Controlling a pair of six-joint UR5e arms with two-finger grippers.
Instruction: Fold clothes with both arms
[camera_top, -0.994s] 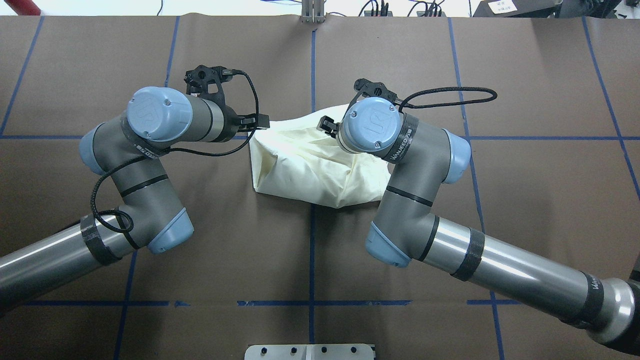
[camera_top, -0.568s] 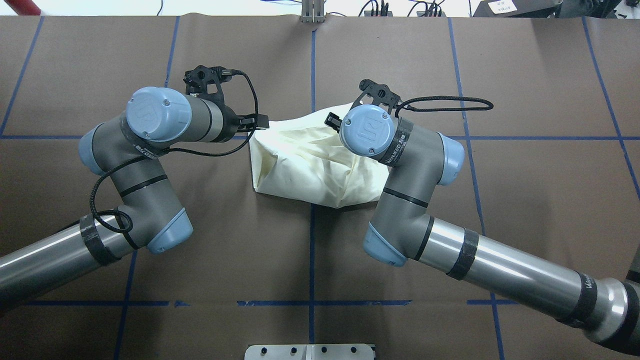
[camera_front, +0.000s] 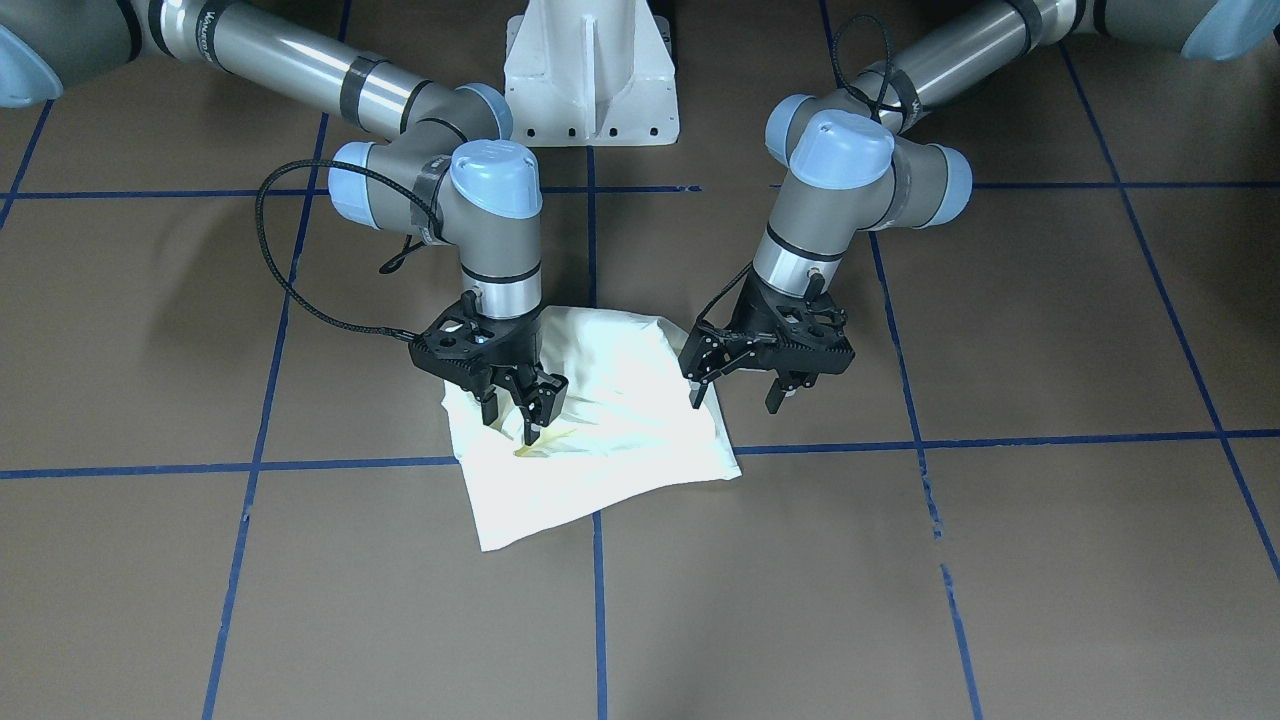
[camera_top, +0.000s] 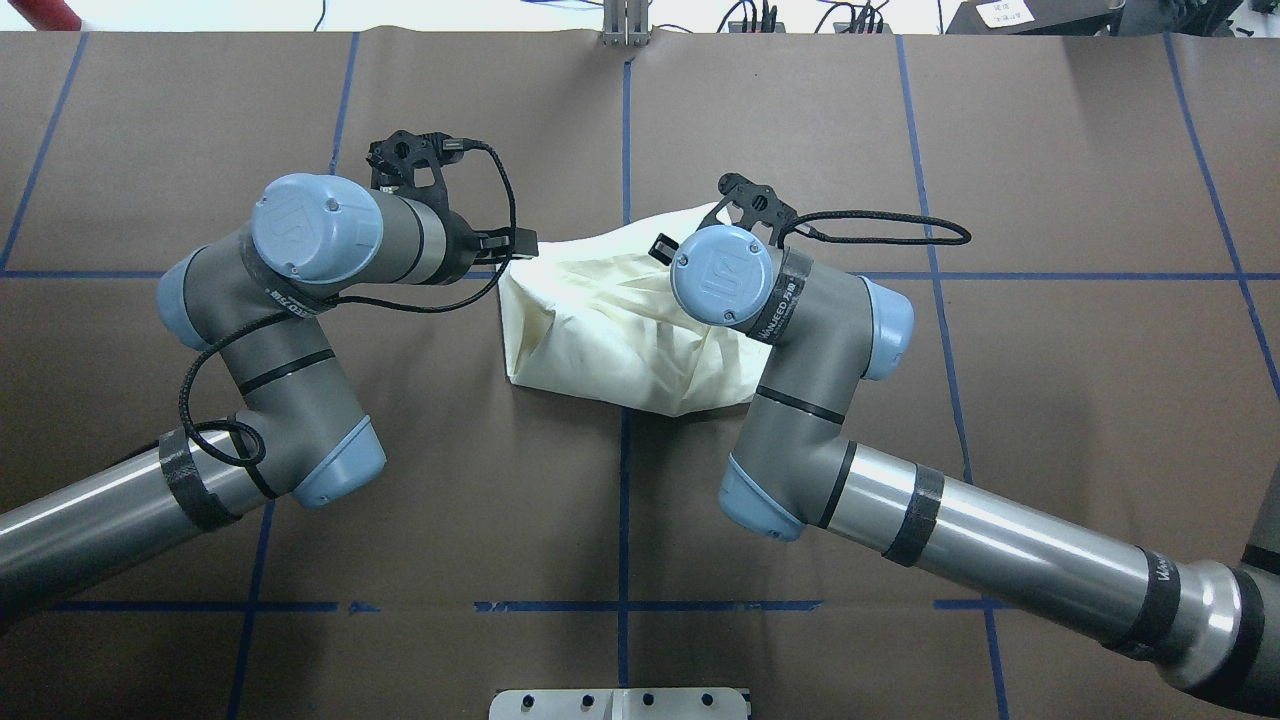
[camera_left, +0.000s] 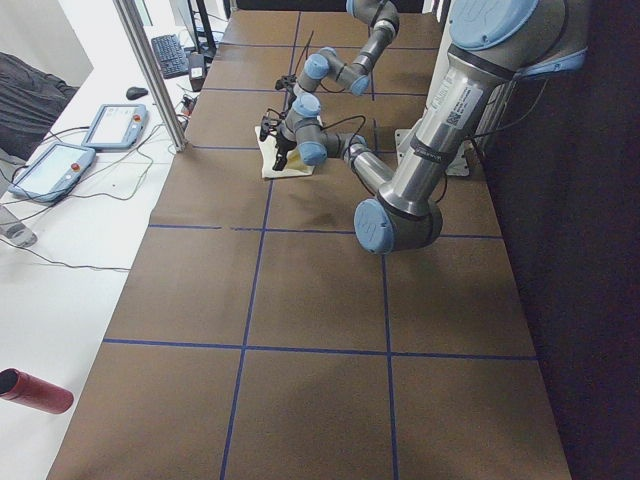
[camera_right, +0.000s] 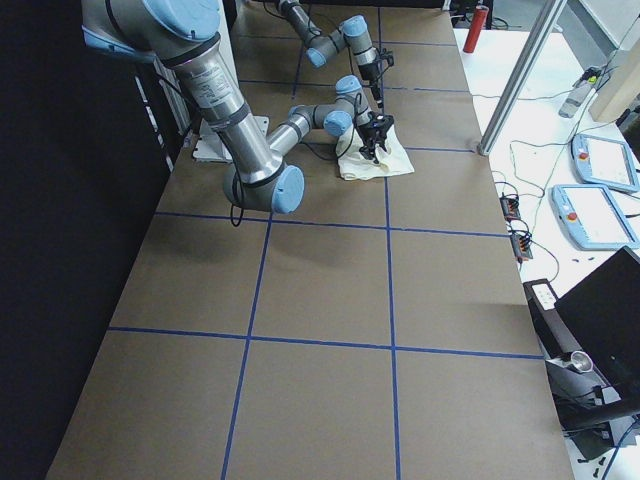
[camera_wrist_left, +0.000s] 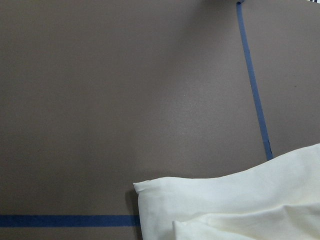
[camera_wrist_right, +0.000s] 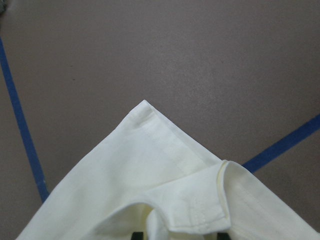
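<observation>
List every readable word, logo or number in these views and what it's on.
"WANJEED": black band on the right arm, by its wrist.
"UR", faint: blue cap on the left arm.
No lettering shows on the shirt.
The white label beyond the table: too small to read.

Site is identified as a robotics lab / test cell. Left arm (camera_top: 290, 370) and right arm (camera_top: 810, 370) are mounted at a white pedestal base (camera_front: 590, 75) beside a table (camera_top: 1050, 150) covered w/ brown sheet and marked off by a blue tape grid (camera_top: 622, 520). Teach pendants (camera_left: 115, 125) and a keyboard (camera_left: 172, 55) are laid on a white bench (camera_left: 90, 300) alongside. An alu. profile post (camera_left: 150, 70) is fixed at the table edge.
</observation>
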